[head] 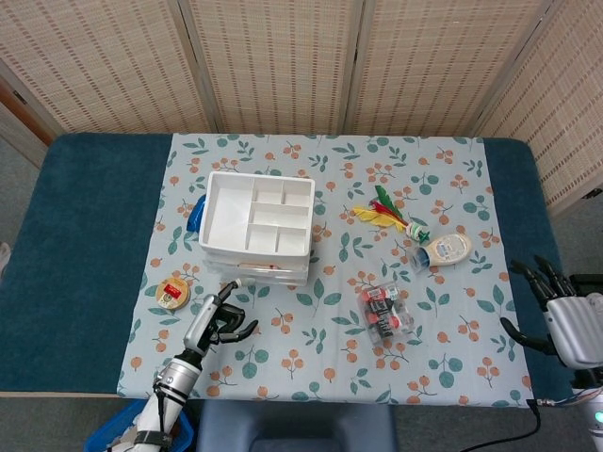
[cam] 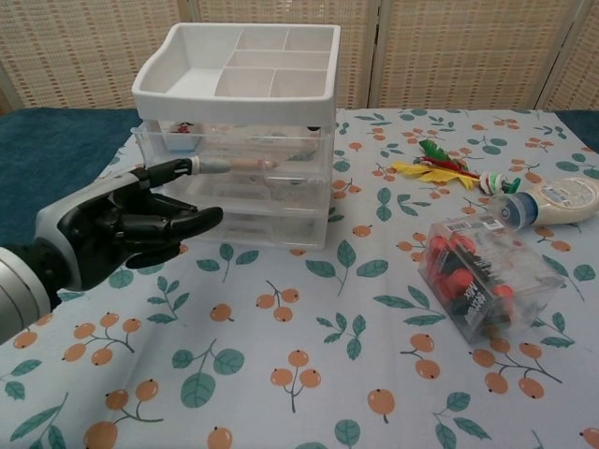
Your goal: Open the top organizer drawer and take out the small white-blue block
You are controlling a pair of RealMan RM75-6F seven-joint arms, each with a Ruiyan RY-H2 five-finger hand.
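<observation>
My black left hand (cam: 112, 229) hangs empty, fingers loosely spread, before the white plastic three-drawer organizer (cam: 239, 140). Its clear top drawer (cam: 234, 154) looks slightly out; the small white-blue block (cam: 180, 138) sits inside, left end, ungrasped. My grey right hand (head: 565, 315) idles open-fingered, far right.

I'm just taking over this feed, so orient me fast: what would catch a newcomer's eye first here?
The white plastic organizer with translucent drawers stands on the leaf-patterned tablecloth, and the black left hand hovers just in front of it, one of its fingers pointing at the top drawer. To the right lie a clear box of red items, bright feathers and a toppled white bottle. The right hand waits open at the table's near right edge.
</observation>
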